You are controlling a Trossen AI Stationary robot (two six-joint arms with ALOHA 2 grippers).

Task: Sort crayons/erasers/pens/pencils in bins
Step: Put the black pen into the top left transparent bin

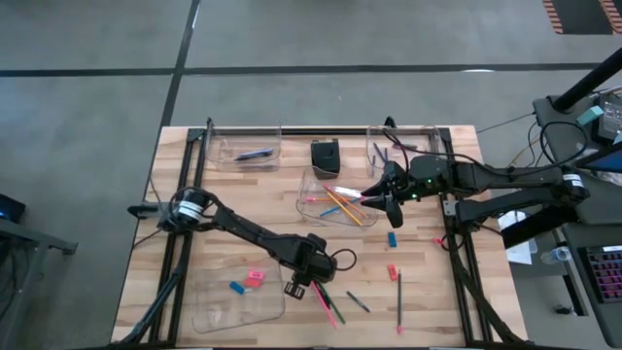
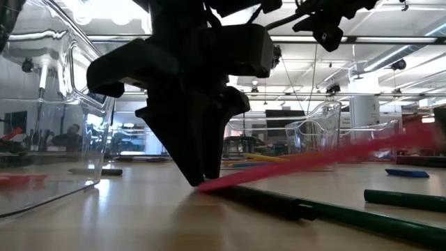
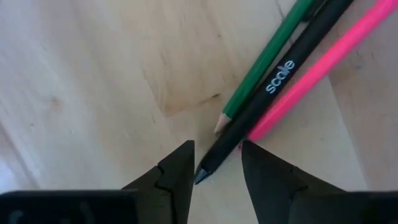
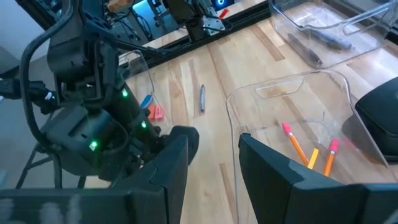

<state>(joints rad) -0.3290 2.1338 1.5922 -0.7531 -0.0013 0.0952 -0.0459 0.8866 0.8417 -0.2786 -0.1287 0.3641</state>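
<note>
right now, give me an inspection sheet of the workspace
surface: wooden table, bare between the items.
job's things: pink pencil, green pencil and black pen lie bunched together; pencils in the middle bin; blue eraser and pink eraser in the near bin.
clutter: small black box between the far bins.
grippers: left gripper open, low at the black pen's tip; right gripper open, at the middle bin's edge.
cables: a loop beside the left wrist.
surroundings: grey floor, equipment to the right.
</note>
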